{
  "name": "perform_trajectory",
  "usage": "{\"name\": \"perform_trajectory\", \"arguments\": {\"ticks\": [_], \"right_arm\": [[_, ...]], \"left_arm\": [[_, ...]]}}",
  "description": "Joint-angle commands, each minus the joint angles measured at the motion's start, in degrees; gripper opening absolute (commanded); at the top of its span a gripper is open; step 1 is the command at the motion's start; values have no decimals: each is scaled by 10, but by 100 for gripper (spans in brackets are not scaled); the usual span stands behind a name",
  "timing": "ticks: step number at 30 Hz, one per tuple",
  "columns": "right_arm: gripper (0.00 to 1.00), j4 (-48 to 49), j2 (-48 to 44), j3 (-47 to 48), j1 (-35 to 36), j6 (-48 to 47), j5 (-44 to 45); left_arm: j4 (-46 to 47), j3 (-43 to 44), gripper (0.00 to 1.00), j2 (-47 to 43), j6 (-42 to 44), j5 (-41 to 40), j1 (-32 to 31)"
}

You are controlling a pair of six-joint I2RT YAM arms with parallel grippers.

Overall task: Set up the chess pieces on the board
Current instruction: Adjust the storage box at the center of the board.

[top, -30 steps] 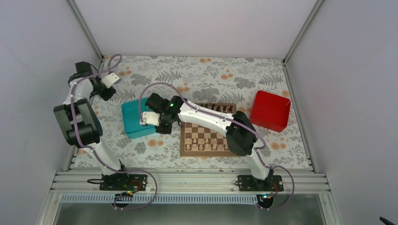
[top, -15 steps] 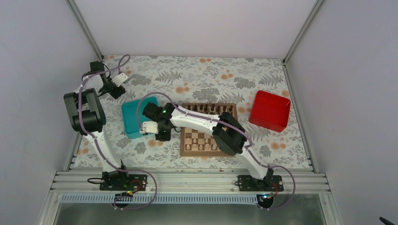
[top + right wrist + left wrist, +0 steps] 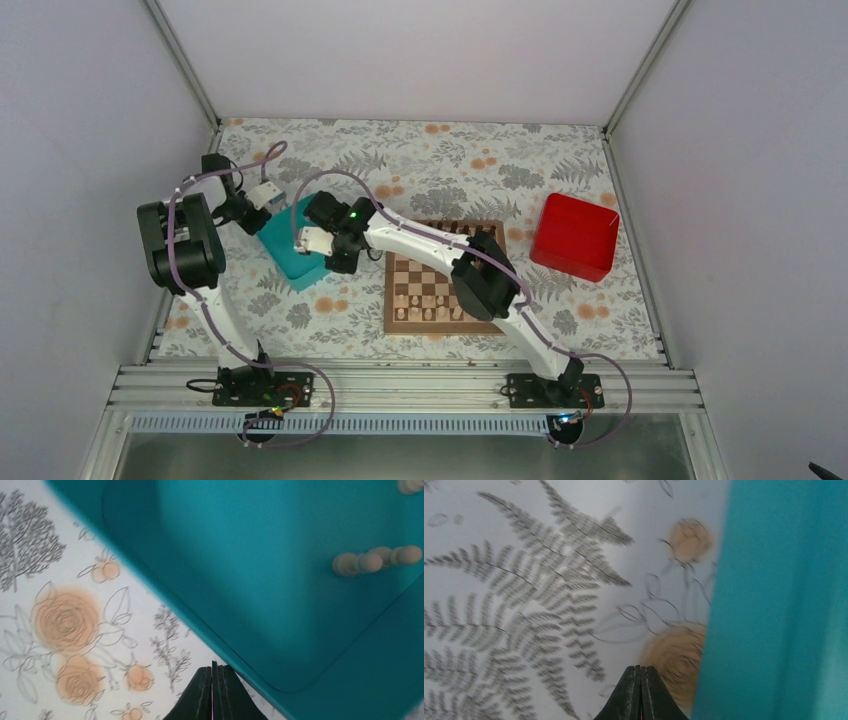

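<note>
The board lies at the table's centre. Pale chess pieces stand in its near rows and dark pieces in its far row. More pale pieces lie loose inside the teal tray, which sits turned cornerwise left of the board. My right gripper is shut and empty, its tips over the cloth right against the tray's outer rim; it also shows in the top view. My left gripper is shut and empty, low over the cloth beside the tray's wall, at the tray's far left side.
A red box stands right of the board. The flowered cloth covers the table. White walls and metal posts enclose the back and sides. My right arm reaches across the board's far left corner.
My left gripper has come down from the far left corner to the tray's far left side. The tray has turned cornerwise. My right gripper has shifted slightly away along the tray.
</note>
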Motion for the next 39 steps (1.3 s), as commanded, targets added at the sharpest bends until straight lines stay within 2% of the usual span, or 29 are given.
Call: {"name": "perform_trajectory", "arguments": {"ticks": [1, 11, 17, 20, 28, 32, 36, 39], "right_arm": [[4, 6, 25, 41, -8, 14, 19], [4, 16, 40, 48, -27, 8, 30], [4, 33, 17, 4, -31, -15, 36], [4, 34, -9, -21, -34, -31, 32], [4, 10, -60, -59, -36, -36, 23], [4, 45, -114, -108, -38, -17, 18], [4, 37, -129, -96, -38, -4, 20], [4, 50, -138, -93, -39, -6, 29]], "left_arm": [[-7, -50, 2, -45, 25, -10, -5], [-38, -177, 2, -188, 48, 8, -12], [-77, -242, 2, -280, 38, 21, -52], [-78, -270, 2, -300, 27, 12, -75], [-98, -310, 2, -330, 17, 17, -81], [-132, -284, 2, -408, 16, 20, -80], [-209, -183, 2, -431, 24, 64, -80], [-190, -131, 2, -436, 9, 62, -76]]}}
